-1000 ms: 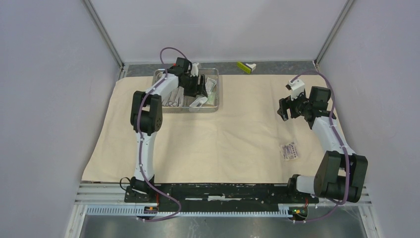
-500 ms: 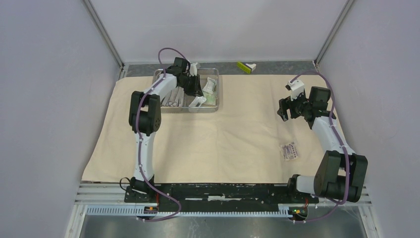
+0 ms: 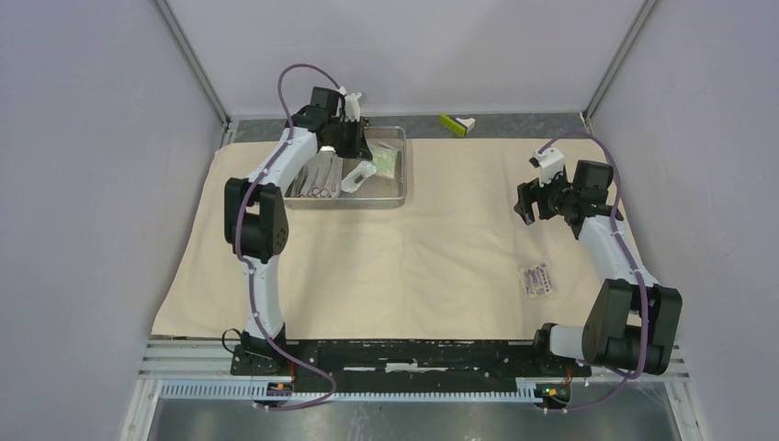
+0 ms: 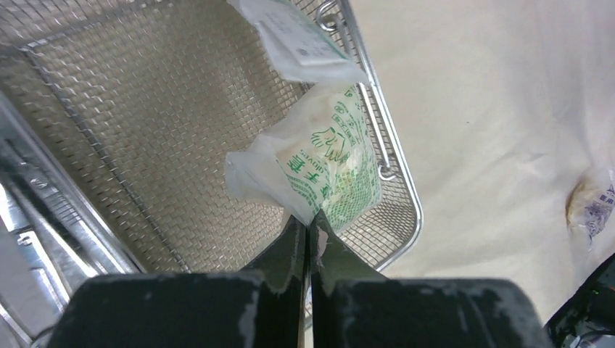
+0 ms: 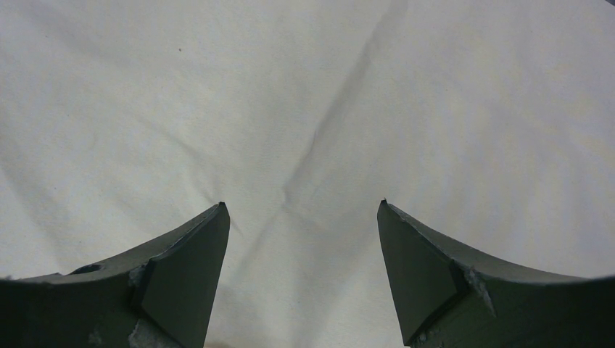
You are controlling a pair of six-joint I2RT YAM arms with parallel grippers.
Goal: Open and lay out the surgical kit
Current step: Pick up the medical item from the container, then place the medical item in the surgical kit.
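Surgical kit (image 3: 367,203): unwrapping is done, layout barely started. The beige cloth wrap (image 3: 441,248) lies open and flat. The steel tray (image 3: 405,165) sits on it near the far left corner, with the mesh inner tray (image 4: 181,145) in its right half.

My left gripper (image 4: 306,226) is over the mesh tray, jaws pressed together on one corner of a green-printed sealed packet (image 4: 330,170). It looks lifted off the mesh, hanging from the pinch. A second packet (image 4: 294,36) leans on the mesh tray's right rim. A loose packet (image 3: 536,278) already lies on the wrap near the right edge, toward the near side. I can't find the fourth in these views.

The metal instruments (image 3: 317,184) lie in the tray's left half, none out. They're too blurred to tell forceps from scissors.

My right gripper (image 5: 301,210) hangs above bare cloth by the right edge, jaws spread wide, nothing between them.

Judgement: roughly a quarter through. Left to do: carry this packet out, then the remaining packets and every instrument.
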